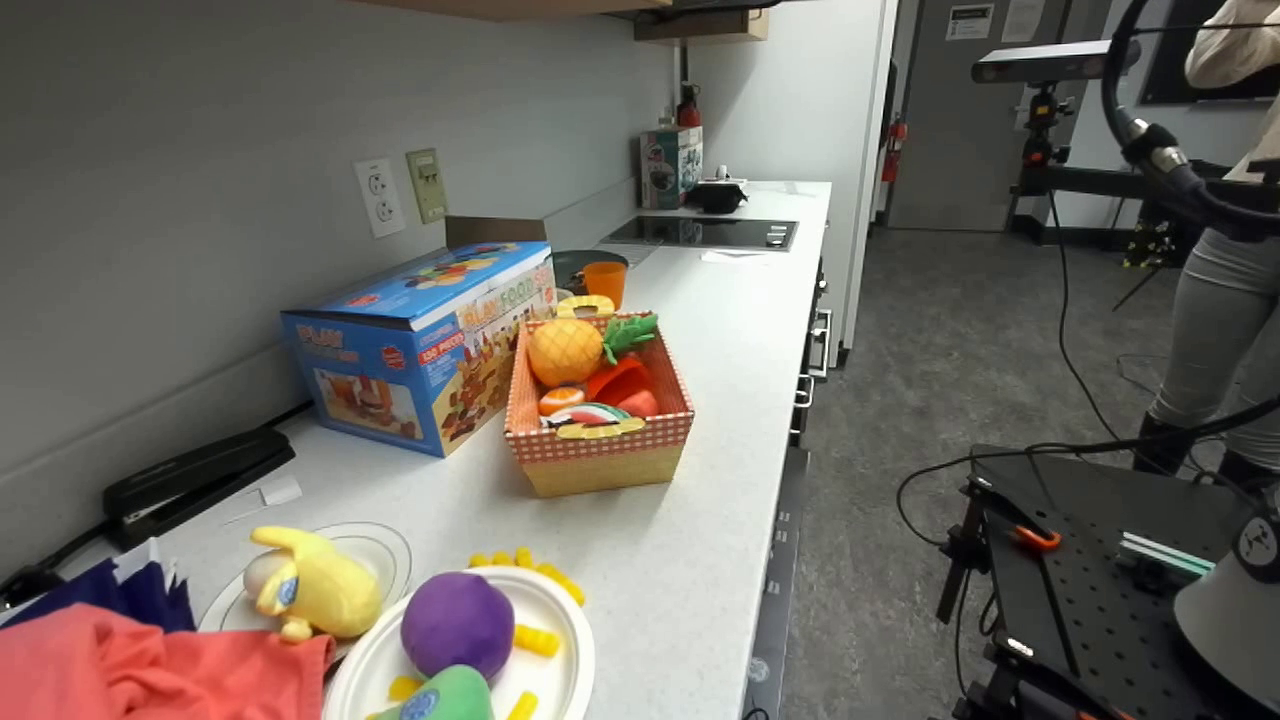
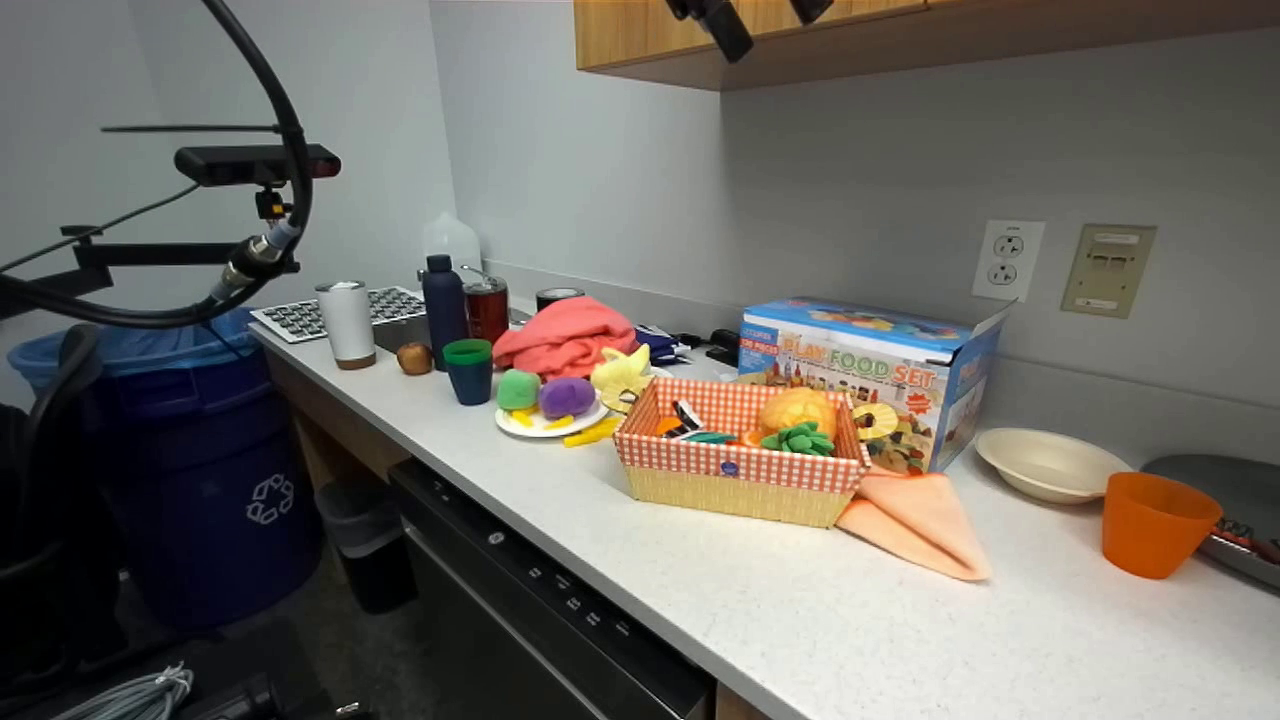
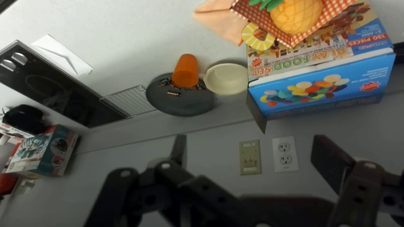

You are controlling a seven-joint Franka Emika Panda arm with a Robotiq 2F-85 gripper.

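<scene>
My gripper is open and empty in the wrist view, its two dark fingers wide apart in front of the grey wall. In an exterior view, dark fingertips show at the top edge, before the wooden cabinet. The gripper touches nothing. Below it on the counter stand a blue play food box and a red-checked basket holding a toy pineapple and other toy food. An orange cup stands on a dark round plate or at its edge, beside a cream bowl. A peach napkin lies by the basket.
A white plate holds purple and green plush toys; a yellow plush lies nearby. A coral cloth, bottle, tumbler and cups stand at one end. A cooktop lies at the other. A cabinet overhangs.
</scene>
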